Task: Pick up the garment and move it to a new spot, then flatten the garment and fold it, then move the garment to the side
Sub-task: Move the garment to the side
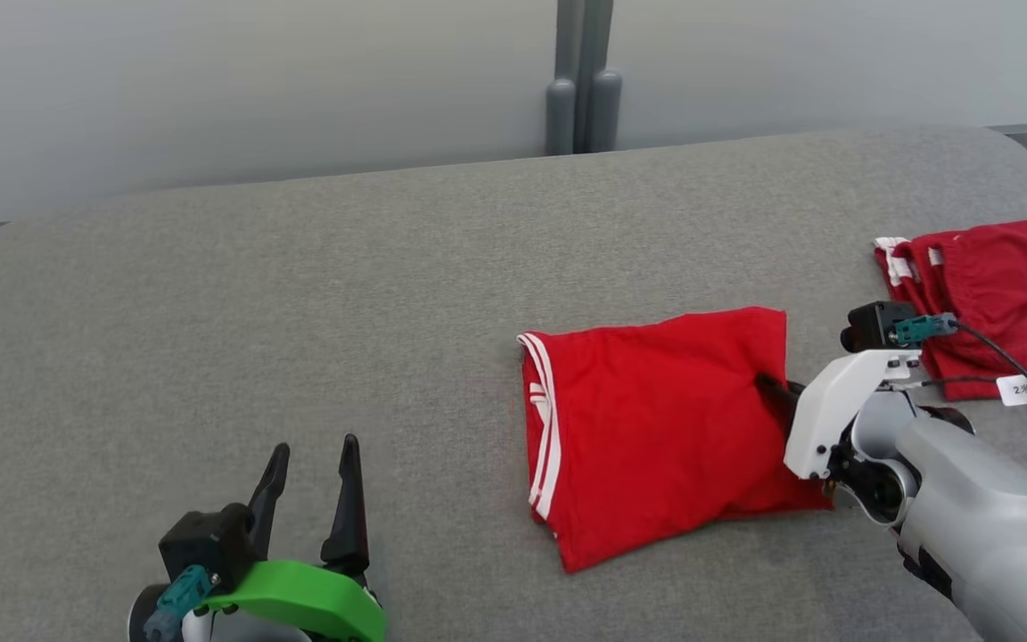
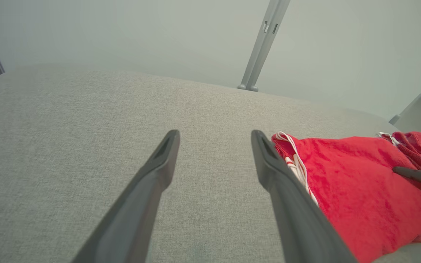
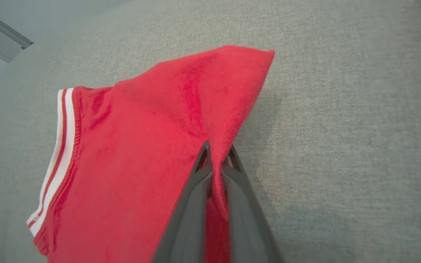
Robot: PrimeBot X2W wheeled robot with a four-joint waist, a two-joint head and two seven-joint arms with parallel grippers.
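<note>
A folded red garment [image 1: 656, 419] with white stripes along its left edge lies right of centre on the grey cushion [image 1: 389, 312]. My right gripper [image 1: 768, 385] is shut on the garment's right edge; in the right wrist view the red cloth [image 3: 152, 146] is pinched between the two fingers [image 3: 196, 190]. My left gripper [image 1: 313, 455] stands open at the lower left, well apart from the garment, with nothing between its fingers [image 2: 159, 164]. The left wrist view shows the garment [image 2: 360, 190] to the right and the right gripper's finger [image 2: 418, 176] on it.
A second red garment [image 1: 995, 294] with white trim lies at the cushion's right edge, behind my right wrist. A cable with a white tag [image 1: 1023, 390] hangs off the right arm. A grey wall with a post [image 1: 580, 80] stands behind the cushion.
</note>
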